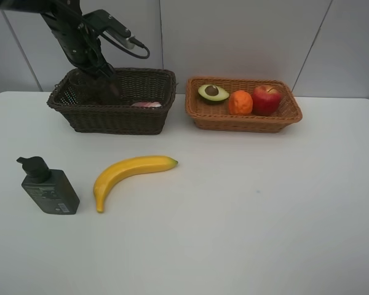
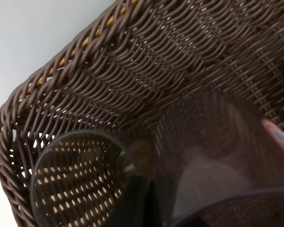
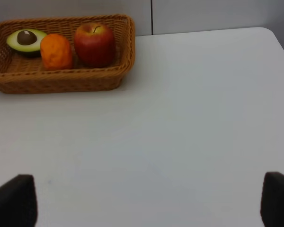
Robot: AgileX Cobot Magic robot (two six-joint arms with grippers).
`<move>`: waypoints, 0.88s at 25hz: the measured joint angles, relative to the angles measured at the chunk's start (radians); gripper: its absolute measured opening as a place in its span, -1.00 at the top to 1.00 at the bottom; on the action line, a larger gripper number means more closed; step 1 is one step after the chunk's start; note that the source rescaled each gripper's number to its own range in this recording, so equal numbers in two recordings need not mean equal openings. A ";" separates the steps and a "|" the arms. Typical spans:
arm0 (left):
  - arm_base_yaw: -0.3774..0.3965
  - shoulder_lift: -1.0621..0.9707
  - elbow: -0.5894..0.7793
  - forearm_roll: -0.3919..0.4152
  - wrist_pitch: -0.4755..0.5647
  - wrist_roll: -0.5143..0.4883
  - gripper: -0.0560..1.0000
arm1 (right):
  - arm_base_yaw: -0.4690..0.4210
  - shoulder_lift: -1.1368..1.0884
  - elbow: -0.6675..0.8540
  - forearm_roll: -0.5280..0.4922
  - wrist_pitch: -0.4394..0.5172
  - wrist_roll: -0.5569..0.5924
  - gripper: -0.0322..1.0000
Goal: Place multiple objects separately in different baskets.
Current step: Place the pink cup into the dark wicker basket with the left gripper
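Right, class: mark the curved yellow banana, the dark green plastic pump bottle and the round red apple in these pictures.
curved yellow banana [image 1: 126, 169], exterior high view, middle of its body.
dark green plastic pump bottle [image 1: 51, 193], exterior high view, its flat body.
round red apple [image 3: 94, 45], right wrist view, centre of its front.

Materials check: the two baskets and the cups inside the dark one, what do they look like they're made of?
Dark basket: woven wicker or plastic rattan, matte brown, individual strands visible. Light basket: same weave, orange-brown. Cups: likely plastic, glossy, tinted translucent; the weave shows through their walls.
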 joint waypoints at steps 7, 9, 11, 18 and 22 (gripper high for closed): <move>0.000 0.000 0.000 0.000 0.000 0.000 0.89 | 0.000 0.000 0.000 0.000 0.000 0.000 -1.00; 0.000 0.000 0.000 0.000 0.000 0.000 0.82 | 0.000 0.000 0.000 0.000 0.000 0.000 -1.00; 0.000 0.000 0.000 0.000 -0.001 0.000 0.56 | 0.000 0.000 0.000 0.000 0.000 0.000 -1.00; 0.000 0.000 0.000 0.000 -0.004 0.015 -0.89 | 0.000 0.000 0.000 0.000 0.000 0.000 -1.00; 0.000 0.000 0.000 0.000 -0.001 0.022 -0.98 | 0.000 0.000 0.000 0.000 0.000 0.000 -1.00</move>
